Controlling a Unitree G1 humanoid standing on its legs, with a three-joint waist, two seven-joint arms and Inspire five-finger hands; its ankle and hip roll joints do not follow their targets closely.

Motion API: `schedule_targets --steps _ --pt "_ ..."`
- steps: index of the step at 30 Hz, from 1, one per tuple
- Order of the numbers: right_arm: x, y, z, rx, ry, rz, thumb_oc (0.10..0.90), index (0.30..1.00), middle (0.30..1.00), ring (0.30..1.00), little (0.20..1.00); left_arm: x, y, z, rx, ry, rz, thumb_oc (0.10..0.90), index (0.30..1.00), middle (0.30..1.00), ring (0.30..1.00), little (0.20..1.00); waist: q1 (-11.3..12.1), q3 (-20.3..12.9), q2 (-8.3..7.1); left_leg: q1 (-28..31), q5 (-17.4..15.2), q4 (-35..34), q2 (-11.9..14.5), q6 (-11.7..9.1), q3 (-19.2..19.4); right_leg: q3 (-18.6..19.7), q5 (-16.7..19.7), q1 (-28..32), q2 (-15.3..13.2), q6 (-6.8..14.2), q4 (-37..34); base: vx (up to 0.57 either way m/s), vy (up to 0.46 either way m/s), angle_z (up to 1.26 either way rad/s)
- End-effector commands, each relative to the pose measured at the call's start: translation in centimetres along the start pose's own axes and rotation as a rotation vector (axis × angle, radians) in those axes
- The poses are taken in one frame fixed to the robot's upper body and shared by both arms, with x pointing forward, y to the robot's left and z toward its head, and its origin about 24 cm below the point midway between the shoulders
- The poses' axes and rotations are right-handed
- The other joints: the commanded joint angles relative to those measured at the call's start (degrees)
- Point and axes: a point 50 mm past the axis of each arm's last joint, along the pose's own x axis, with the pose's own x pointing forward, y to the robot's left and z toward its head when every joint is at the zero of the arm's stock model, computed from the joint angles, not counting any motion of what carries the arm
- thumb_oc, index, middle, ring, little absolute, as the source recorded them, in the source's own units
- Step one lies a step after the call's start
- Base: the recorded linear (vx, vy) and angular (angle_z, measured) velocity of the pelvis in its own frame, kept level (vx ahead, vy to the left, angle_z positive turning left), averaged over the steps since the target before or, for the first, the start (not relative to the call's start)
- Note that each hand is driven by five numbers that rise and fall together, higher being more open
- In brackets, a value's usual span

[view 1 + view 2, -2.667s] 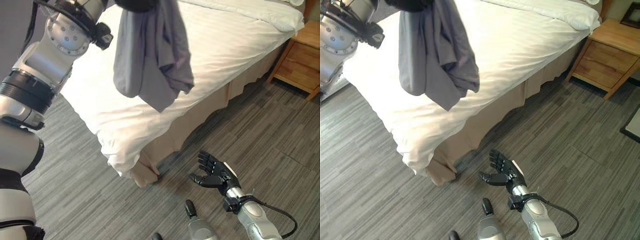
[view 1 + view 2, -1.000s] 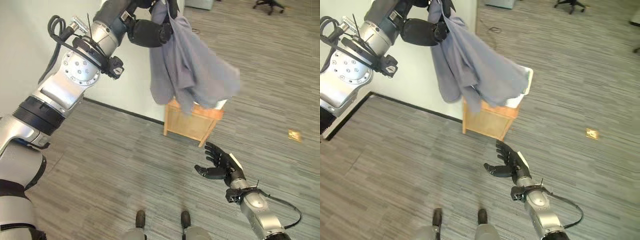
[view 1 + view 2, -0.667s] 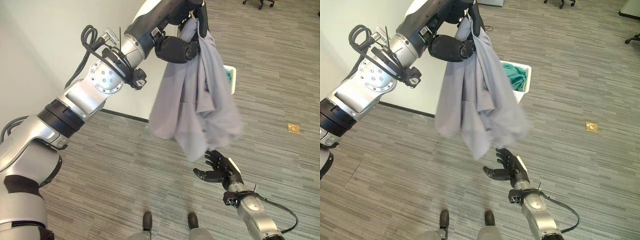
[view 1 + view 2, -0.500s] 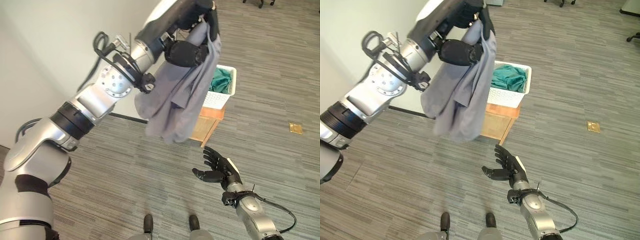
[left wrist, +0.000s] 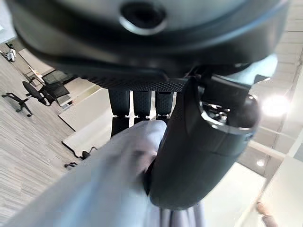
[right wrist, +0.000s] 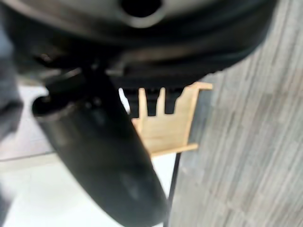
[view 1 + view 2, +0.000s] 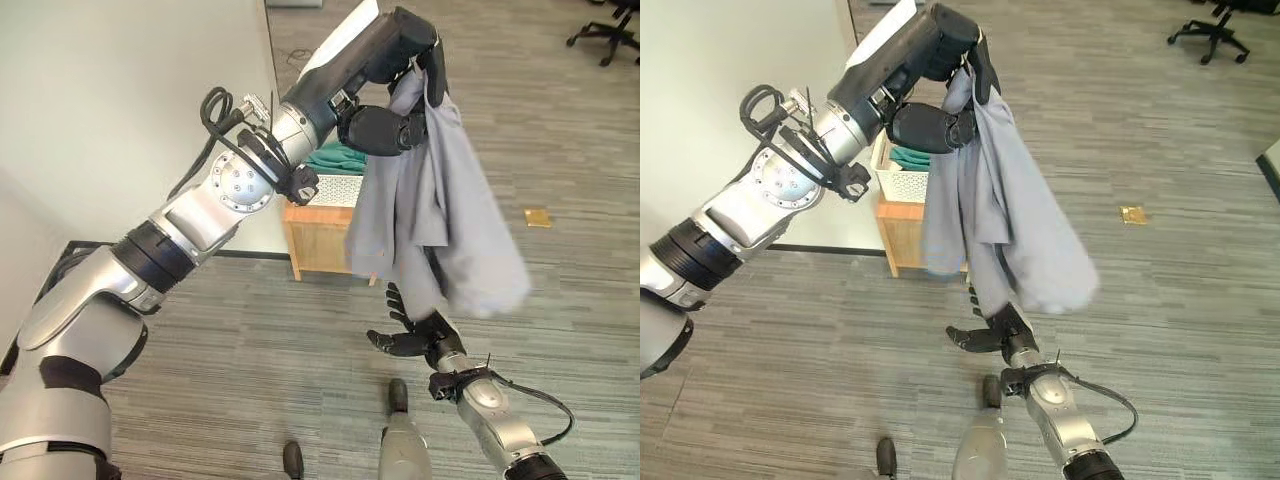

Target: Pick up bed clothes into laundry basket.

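High above the floor (image 7: 560,150), the left robot hand (image 7: 415,45) is clenched around the top of a grey cloth (image 7: 435,215); its own wrist view shows the fabric pinched between thumb and fingers (image 5: 135,101). The cloth hangs in a long bundle, with its lower folds reaching down to just above the right robot hand (image 7: 410,335). That hand is low, with fingers spread and relaxed, holding nothing.

The basket (image 7: 902,180), white and perforated, sits on a small wooden stand (image 7: 320,240) by the wall, already holding a green cloth (image 7: 908,155). The grey cloth hangs beside the basket, toward open floor, rather than over its opening, so the carry looks well along but the drop is still to be made.

Several things could go wrong from here. Letting go at this spot would likely send the cloth to the floor. The bundle is long, so even with the hand over the basket, a trailing end could drape over the rim and drag the rest out. Swinging fabric could also snag on the right hand's spread fingers below. If the arm lowers too close, it could nudge the light basket off its stand. The pinch holds only the top of the bundle, so a quick move might shake a fold loose.
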Motion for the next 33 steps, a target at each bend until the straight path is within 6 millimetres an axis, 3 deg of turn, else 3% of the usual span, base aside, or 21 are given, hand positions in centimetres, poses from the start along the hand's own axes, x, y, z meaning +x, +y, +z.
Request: schedule_targets --steps 1,3,4,5,7,9,11,15,17,19,23,24,25,27,29,31,33 --pt "1.0 -0.8 5.5 -0.054 -0.242 0.011 0.8 0.9 0.9 0.9 0.9 1.2 6.7 5.0 -0.012 -0.244 0.293 0.4 0.3 0.3 0.3 0.3 -2.4 -4.5 2.18 8.9 -4.0 7.0 6.8 -3.4 -1.7 0.8 2.5 -1.3 0.2 4.8 4.3 0.37 -0.251 0.27" --pt "0.9 -1.0 4.9 -0.056 -0.21 0.018 0.8 0.9 0.9 0.9 0.9 0.8 6.6 4.4 -0.046 -0.225 0.292 0.4 0.3 0.3 0.3 0.3 -2.7 -5.6 2.6 8.0 3.2 13.9 8.4 -4.2 -3.0 0.7 1.0 -0.1 2.0 3.8 5.8 0.3 -0.231 -0.01" --pt "0.8 -1.0 4.9 -0.057 -0.209 0.019 0.8 0.9 0.9 0.9 0.9 0.7 6.6 4.3 -0.047 -0.224 0.293 0.4 0.3 0.3 0.3 0.3 -2.9 -5.7 2.78 7.7 3.2 14.1 8.6 -4.4 -3.2 0.4 0.9 -0.1 2.1 3.7 5.9 0.34 -0.418 -0.2" --pt "0.9 -1.2 4.7 -0.065 -0.188 0.031 0.8 0.9 0.9 0.9 0.9 0.7 6.3 3.7 -0.075 -0.205 0.284 0.4 0.3 0.3 0.3 0.3 -2.3 -5.6 1.92 1.8 11.8 28.4 9.3 -3.5 -4.9 -0.8 -1.7 3.6 4.3 0.0 6.0 0.31 -0.474 -0.04" --pt "0.9 -1.3 5.2 -0.058 -0.207 0.038 0.8 0.9 0.9 0.9 0.9 1.3 6.0 4.0 -0.102 -0.215 0.279 0.4 0.3 0.3 0.3 0.3 -1.2 -4.4 -0.04 -4.7 15.7 39.2 9.8 -2.6 -5.0 -1.5 -3.5 7.7 5.2 -3.2 4.3 0.35 -0.574 -0.13" --pt "1.0 -1.9 5.7 -0.088 -0.216 0.007 0.8 0.9 0.9 0.9 0.9 2.1 5.3 4.3 -0.172 -0.236 0.277 0.4 0.3 0.3 0.3 0.3 0.7 -3.2 -1.08 -10.4 15.3 39.2 7.9 -3.2 -3.3 -1.5 -5.8 12.6 6.1 -3.8 2.0 0.36 -0.403 -0.12" --pt "1.0 -2.0 6.1 -0.088 -0.229 -0.002 0.8 0.9 0.9 0.9 0.9 2.3 5.0 4.3 -0.19 -0.238 0.278 0.4 0.3 0.3 0.3 0.3 1.5 -2.7 -0.46 -12.8 13.4 37.1 7.9 -3.5 -1.6 -2.3 -6.7 14.6 6.8 -3.5 1.4 0.32 -0.184 0.05" --pt "0.8 -1.9 5.9 -0.06 -0.238 -0.012 0.8 0.9 0.9 0.9 0.9 2.6 4.8 4.5 -0.163 -0.242 0.265 0.4 0.3 0.3 0.3 0.3 4.1 -3.2 0.95 -16.6 12.4 19.4 4.5 -2.7 5.2 -3.5 -9.1 18.8 9.0 -2.7 0.4 0.41 -0.096 0.21" --pt "0.5 -1.8 5.1 -0.071 -0.212 -0.007 0.8 0.9 0.9 0.9 0.9 2.2 5.2 4.4 -0.132 -0.237 0.265 0.4 0.3 0.3 0.3 0.3 6.0 -3.4 1.84 -17.1 14.0 11.4 1.1 -2.0 4.4 -3.0 -10.3 21.4 11.3 -2.7 -0.3 0.41 -0.087 -0.06" --pt "0.4 -1.4 4.4 -0.078 -0.185 0.012 0.8 0.9 0.9 0.9 0.9 1.6 5.6 4.0 -0.123 -0.223 0.27 0.4 0.3 0.3 0.3 0.3 7.4 -3.7 2.37 -17.6 16.0 7.8 -1.3 -2.0 2.9 -2.9 -11.2 23.5 12.5 -2.7 -1.1 0.36 -0.087 -0.3" --pt "0.3 -0.4 3.3 -0.049 -0.147 0.052 0.8 0.9 0.9 0.9 0.9 1.2 6.2 3.6 -0.107 -0.197 0.275 0.4 0.3 0.3 0.3 0.3 7.8 -5.6 2.3 -14.7 13.8 6.9 -2.2 0.0 3.2 -2.6 -13.5 24.8 11.3 -1.9 1.2 0.31 0.02 -0.39" --pt "0.3 -0.1 3.1 -0.027 -0.148 0.052 0.8 0.9 0.9 0.9 0.9 1.2 6.3 3.6 -0.102 -0.194 0.28 0.4 0.3 0.3 0.3 0.3 7.4 -6.5 2.54 -12.4 12.1 5.4 -2.7 1.6 5.0 -3.4 -13.0 23.5 10.1 -0.6 7.3 0.24 0.1 0.04" --pt "0.3 -0.1 3.1 -0.027 -0.148 0.052 0.8 0.9 0.9 0.9 0.9 1.2 6.3 3.6 -0.102 -0.194 0.28 0.4 0.3 0.3 0.3 0.3 7.6 -6.5 2.43 -12.3 12.1 5.3 -2.8 1.7 5.2 -3.2 -13.3 23.2 9.9 -0.5 7.9 0.19 0.141 0.22" --pt "0.5 0.5 3.2 0.003 -0.161 0.06 0.8 0.9 0.9 0.9 0.9 1.2 6.6 3.7 -0.099 -0.193 0.288 0.4 0.3 0.3 0.3 0.3 6.5 -5.8 3.5 -9.5 11.0 4.3 -3.1 3.7 6.3 -3.0 -8.9 17.9 7.5 2.4 19.3 0.09 0.14 0.03" --pt "0.5 0.8 3.1 0.013 -0.16 0.069 0.8 0.9 0.9 0.9 0.9 1.1 6.9 3.9 -0.078 -0.198 0.286 0.4 0.3 0.3 0.3 0.3 5.3 -5.0 4.76 -7.7 10.7 3.1 -2.5 3.8 5.5 -1.5 -8.9 14.0 7.9 2.5 24.0 0.13 0.074 0.05" --pt "0.6 1.2 2.8 0.02 -0.149 0.081 0.8 0.9 0.9 0.9 0.9 1.2 7.3 4.3 -0.063 -0.212 0.294 0.4 0.3 0.3 0.3 0.3 4.7 -5.1 5.13 -5.3 10.5 0.8 -2.9 3.4 4.2 -0.2 -10.3 12.1 7.6 1.6 20.2 0.15 -0.039 0.16" --pt "0.6 1.1 2.7 0.019 -0.143 0.077 0.8 0.9 0.9 0.9 0.9 1.6 7.5 4.9 -0.051 -0.228 0.292 0.4 0.3 0.3 0.3 0.3 4.5 -5.3 4.86 -4.6 9.8 0.0 -3.3 2.6 2.3 1.3 -9.9 11.2 7.6 0.9 11.2 0.11 -0.125 0.42"
